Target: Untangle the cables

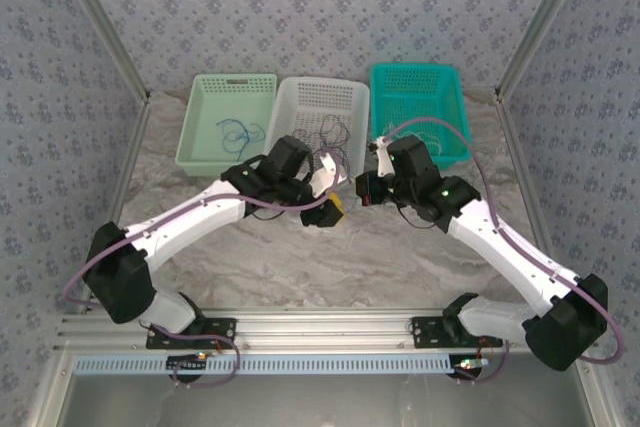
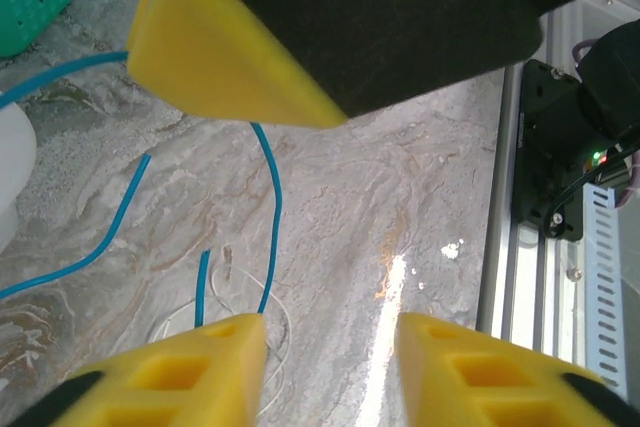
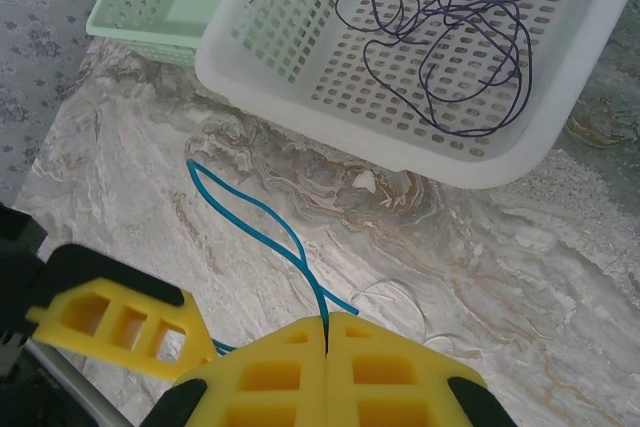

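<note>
My right gripper [image 3: 327, 322] is shut on a blue cable [image 3: 250, 222], which loops away over the marble table toward the white basket [image 3: 300, 97]. A thin whitish cable [image 3: 400, 292] lies curled on the table just beside it. A dark purple cable [image 3: 450, 57] sits tangled inside the white basket. My left gripper [image 2: 332, 332] hovers close by with its jaws apart and bare table between them. The blue cable [image 2: 275, 207] runs down behind its left finger, over the whitish cable [image 2: 280, 332]. From above, both grippers [image 1: 335, 209] [image 1: 368, 192] meet in front of the baskets.
Three baskets stand in a row at the back: light green [image 1: 190, 127] holding another blue cable [image 1: 237, 132], white [image 1: 325, 92], and teal [image 1: 415, 72]. The metal rail [image 2: 505, 247] and arm bases line the near edge. Frame posts rise at both sides.
</note>
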Controlling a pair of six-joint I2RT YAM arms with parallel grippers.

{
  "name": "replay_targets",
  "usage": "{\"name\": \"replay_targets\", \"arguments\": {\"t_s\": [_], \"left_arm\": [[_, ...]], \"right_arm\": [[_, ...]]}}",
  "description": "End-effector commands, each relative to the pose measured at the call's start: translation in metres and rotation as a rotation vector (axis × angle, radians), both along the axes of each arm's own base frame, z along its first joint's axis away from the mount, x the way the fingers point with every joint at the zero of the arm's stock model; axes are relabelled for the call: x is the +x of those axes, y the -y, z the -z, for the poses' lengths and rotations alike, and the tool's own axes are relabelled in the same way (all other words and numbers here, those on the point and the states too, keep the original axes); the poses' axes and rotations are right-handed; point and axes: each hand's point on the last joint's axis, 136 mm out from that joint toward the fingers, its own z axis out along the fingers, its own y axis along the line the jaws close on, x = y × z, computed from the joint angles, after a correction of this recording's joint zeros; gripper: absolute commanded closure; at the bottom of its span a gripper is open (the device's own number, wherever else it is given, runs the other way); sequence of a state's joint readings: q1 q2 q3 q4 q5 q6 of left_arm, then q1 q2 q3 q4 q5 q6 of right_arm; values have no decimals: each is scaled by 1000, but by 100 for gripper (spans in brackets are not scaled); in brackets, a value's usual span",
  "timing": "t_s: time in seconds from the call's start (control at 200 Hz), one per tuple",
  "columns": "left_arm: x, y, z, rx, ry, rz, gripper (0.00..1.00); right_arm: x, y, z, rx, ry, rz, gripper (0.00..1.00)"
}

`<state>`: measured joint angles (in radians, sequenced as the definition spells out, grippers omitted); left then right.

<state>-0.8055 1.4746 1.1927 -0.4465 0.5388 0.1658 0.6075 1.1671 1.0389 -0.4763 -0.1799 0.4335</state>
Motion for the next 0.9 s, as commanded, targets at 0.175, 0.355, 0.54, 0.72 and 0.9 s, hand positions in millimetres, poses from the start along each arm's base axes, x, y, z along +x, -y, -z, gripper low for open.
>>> {"name": "replay_targets", "arguments": {"t_s": [0.175, 0.355, 0.54, 0.72, 0.9], "left_arm": [[10, -7, 6, 61, 58, -53, 59], [21, -15, 14, 109, 105, -123, 51], [20, -11, 14, 80, 99, -121, 52], [27, -11, 21, 104, 105, -150, 54], [46, -17, 17, 110, 166, -257, 55]], "right_arm": [[-5, -2, -22, 43, 24, -11, 100], [-5, -4, -26, 57, 29, -16, 100], [-5, -4, -26, 62, 28, -14, 100], [-7, -5, -30, 74, 35, -15, 100], [-8, -3, -33, 80, 43, -7, 100]]}}
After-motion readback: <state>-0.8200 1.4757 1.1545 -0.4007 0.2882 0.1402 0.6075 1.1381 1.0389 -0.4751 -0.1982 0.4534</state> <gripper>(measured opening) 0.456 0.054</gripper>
